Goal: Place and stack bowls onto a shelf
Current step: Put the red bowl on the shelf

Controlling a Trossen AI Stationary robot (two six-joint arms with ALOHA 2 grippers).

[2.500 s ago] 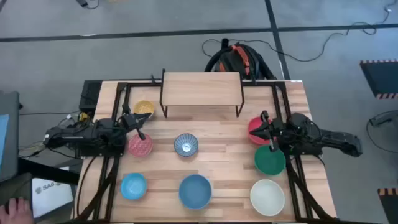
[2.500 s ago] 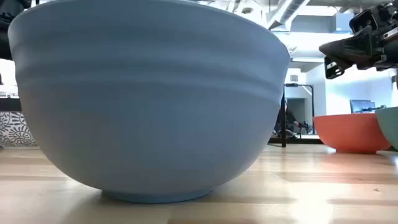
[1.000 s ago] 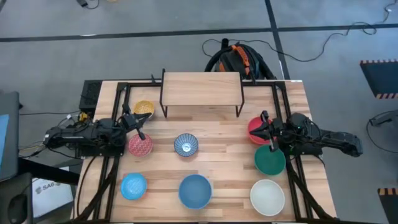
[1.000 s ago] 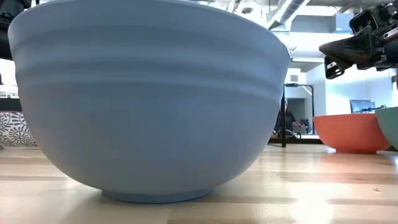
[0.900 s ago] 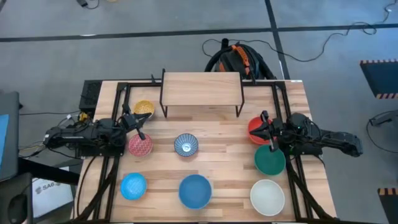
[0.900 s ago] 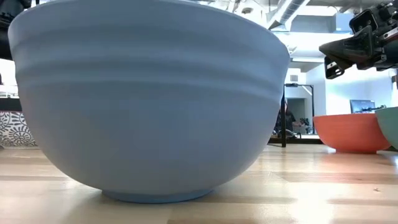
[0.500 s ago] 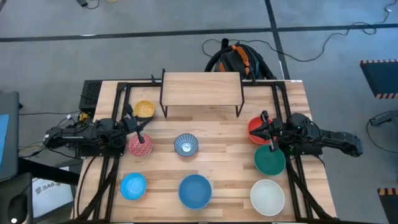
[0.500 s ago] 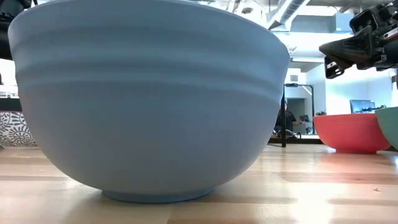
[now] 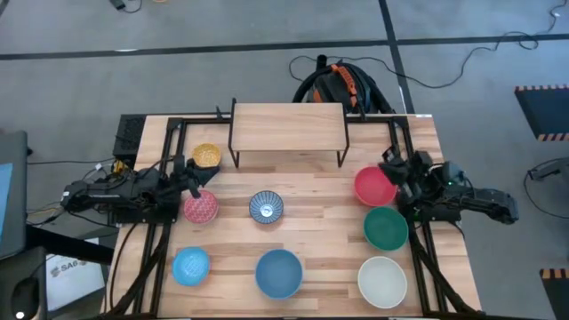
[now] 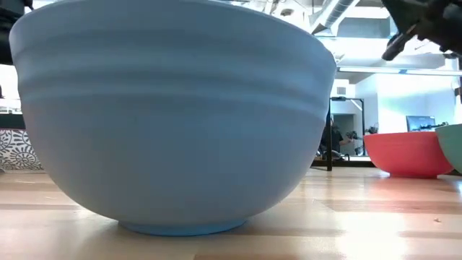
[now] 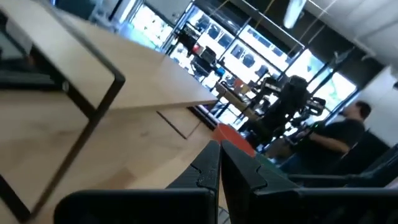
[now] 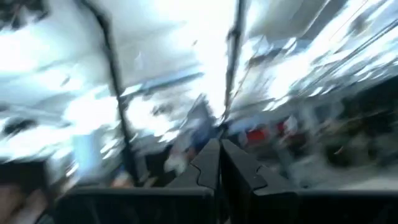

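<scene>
Item: shelf, far centre of the table, bare; we count eight bowls on the table near of it, none stacked; yellow bowl, pink bowl and light blue bowl left; patterned bowl and large blue bowl centre; red bowl, green bowl and cream bowl right. Left gripper between yellow and pink, fingers together, empty. Right gripper by the red bowl's far-right rim, fingers together, empty. Risk, we judge: closed fingers could nudge a rim and skid a bowl; the shelf's black legs could snag. The large blue bowl fills the low view; right wrist view unreadable.
</scene>
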